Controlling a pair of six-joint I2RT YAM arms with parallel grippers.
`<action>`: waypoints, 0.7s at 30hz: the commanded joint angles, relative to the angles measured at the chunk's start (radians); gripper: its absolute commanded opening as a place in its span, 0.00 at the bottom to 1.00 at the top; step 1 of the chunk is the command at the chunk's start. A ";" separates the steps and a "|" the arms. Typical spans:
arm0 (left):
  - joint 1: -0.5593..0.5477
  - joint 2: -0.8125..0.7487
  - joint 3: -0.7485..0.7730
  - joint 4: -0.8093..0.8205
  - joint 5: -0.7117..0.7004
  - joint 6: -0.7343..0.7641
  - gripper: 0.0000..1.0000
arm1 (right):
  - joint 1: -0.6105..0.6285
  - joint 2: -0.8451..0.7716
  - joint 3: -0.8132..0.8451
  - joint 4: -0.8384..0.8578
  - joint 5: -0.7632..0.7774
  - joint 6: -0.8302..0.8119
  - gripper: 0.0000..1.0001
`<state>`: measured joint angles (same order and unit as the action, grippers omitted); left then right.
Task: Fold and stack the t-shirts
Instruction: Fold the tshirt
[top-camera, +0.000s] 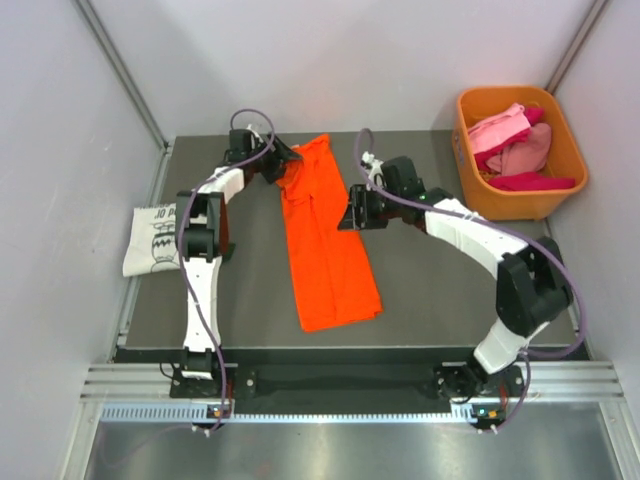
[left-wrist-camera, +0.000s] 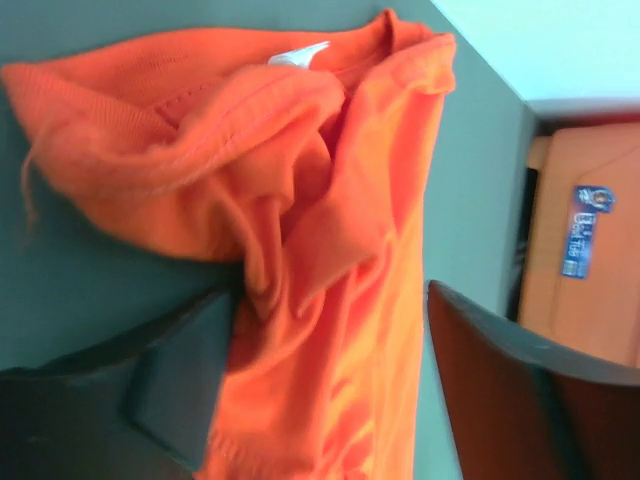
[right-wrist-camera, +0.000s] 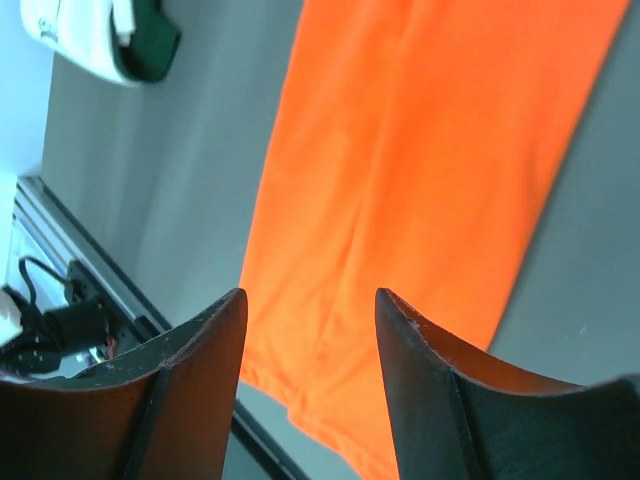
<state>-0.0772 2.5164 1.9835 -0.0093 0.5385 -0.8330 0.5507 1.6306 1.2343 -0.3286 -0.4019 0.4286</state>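
A bright orange t-shirt lies on the dark table as a long folded strip, running from the back middle toward the front. My left gripper is at its back left corner and open. In the left wrist view the bunched collar end of the orange t-shirt lies loose between the spread fingers of the left gripper. My right gripper hangs at the strip's right edge, open and empty. In the right wrist view the orange t-shirt lies flat below the right gripper. A folded white t-shirt with black print lies at the left table edge.
An orange plastic bin at the back right holds crumpled pink, red and magenta t-shirts. The bin also shows at the right of the left wrist view. White walls close in the left, back and right sides. A metal rail runs along the front.
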 joint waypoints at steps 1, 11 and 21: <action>0.031 -0.063 -0.090 -0.046 -0.046 0.052 0.85 | -0.075 0.109 0.108 0.026 -0.109 -0.034 0.55; 0.048 -0.215 -0.196 -0.130 -0.109 0.147 0.87 | -0.248 0.448 0.453 0.017 -0.224 0.018 0.57; 0.047 -0.222 -0.232 -0.144 -0.100 0.166 0.80 | -0.282 0.670 0.597 -0.015 -0.313 0.038 0.57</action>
<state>-0.0319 2.3257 1.7592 -0.1215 0.4511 -0.6994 0.2615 2.2681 1.7836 -0.3546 -0.6449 0.4480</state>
